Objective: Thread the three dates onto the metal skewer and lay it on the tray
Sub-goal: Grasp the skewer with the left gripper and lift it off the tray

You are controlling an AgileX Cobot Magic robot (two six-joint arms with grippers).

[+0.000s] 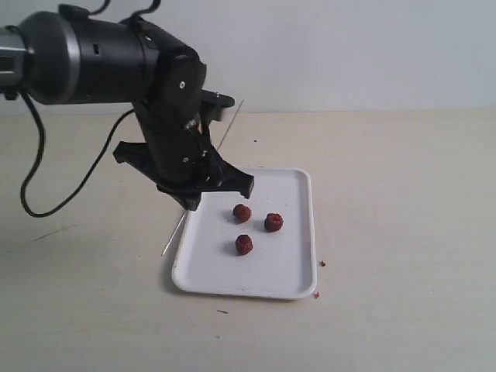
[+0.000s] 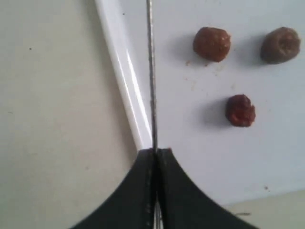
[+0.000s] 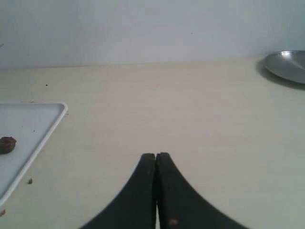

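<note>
3 dates (image 1: 242, 212) lie loose and close together on the tray (image 1: 304, 256), none threaded yet. My left gripper (image 1: 203, 172) is clenched on the metal skewer (image 1: 230, 124), gripping it partway along its length with rod showing on both sides of the fingers. From the exterior camera the rod's long axis is steeply slanted. Its upper end leans up and away, and its lower tip hangs outside the tray's left rim, over the table (image 1: 403, 194). I can't tell whether that tip touches the surface.

The relation I care about is that the dates are to the right of the rod, off its line. The wrist camera confirms it: the skewer (image 2: 151, 71) runs straight out from the pinched fingertips (image 2: 156, 151), roughly along the tray rim (image 2: 125, 76), and the closest date (image 2: 240, 110) is beside it, not ahead of the tip. As I judge it, the point has to swing toward the fruit before any piercing.

My right gripper (image 3: 156, 155) is pressed closed on nothing, over bare table beyond the tray's other side, near a metal dish (image 3: 288, 64). The left arm is clearly nearer.
</note>
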